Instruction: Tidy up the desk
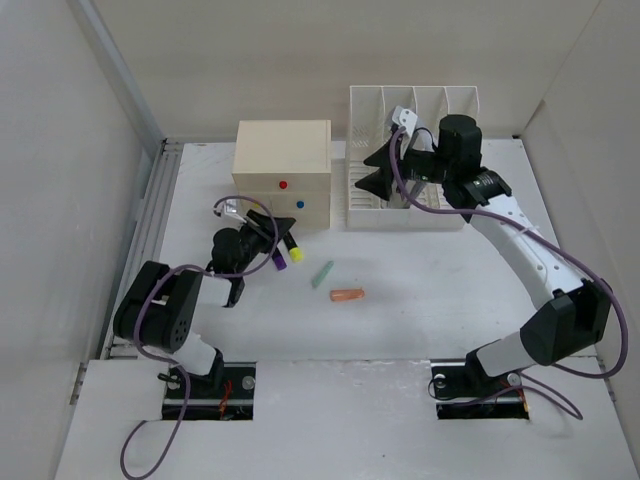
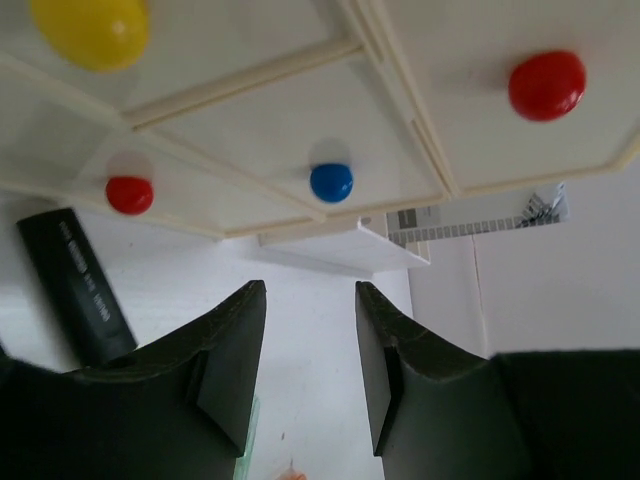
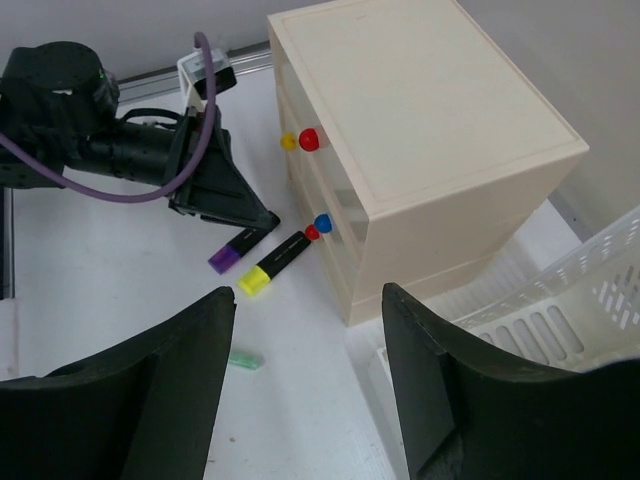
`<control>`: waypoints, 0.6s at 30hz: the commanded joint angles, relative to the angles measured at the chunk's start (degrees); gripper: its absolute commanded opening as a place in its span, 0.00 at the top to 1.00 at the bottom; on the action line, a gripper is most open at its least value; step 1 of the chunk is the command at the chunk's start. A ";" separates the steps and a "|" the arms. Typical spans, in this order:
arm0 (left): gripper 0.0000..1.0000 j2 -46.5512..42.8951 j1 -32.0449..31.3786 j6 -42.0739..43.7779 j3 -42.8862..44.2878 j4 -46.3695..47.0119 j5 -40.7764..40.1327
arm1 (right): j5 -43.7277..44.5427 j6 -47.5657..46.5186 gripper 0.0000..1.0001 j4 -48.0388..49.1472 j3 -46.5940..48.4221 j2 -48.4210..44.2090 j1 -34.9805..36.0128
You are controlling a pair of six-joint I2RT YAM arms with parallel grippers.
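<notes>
The white desk (image 1: pixel 430 270) carries a purple-capped highlighter (image 1: pixel 278 262) and a yellow-capped highlighter (image 1: pixel 296 254) in front of the cream drawer box (image 1: pixel 282 170). A green cap-like piece (image 1: pixel 322 273) and an orange piece (image 1: pixel 347 295) lie nearer the middle. My left gripper (image 1: pixel 272 232) stands open just above the highlighters, facing the drawers. In the left wrist view the left gripper (image 2: pixel 310 290) has nothing between its jaws, and a black marker body (image 2: pixel 75 290) lies outside its left finger. My right gripper (image 1: pixel 372 170) hangs open over the left end of the file rack (image 1: pixel 410 160); in its own view the right gripper (image 3: pixel 308 295) is empty.
The drawer box (image 3: pixel 420 130) has red, yellow and blue knobs, among them a blue knob (image 2: pixel 331 182). The slotted rack (image 3: pixel 560 290) stands right beside it. Walls close in the desk on the left, back and right.
</notes>
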 commanded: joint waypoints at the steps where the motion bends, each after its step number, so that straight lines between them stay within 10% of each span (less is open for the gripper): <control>1: 0.63 1.65 -0.88 -1.56 5.35 9.49 -1.79 | -2.78 0.79 0.34 3.57 -0.17 -1.87 -0.43; 18: 0.63 9.04 -1.94 -0.51 14.86 1.23 -3.99 | -2.78 3.51 0.34 4.63 -1.23 -1.35 -1.48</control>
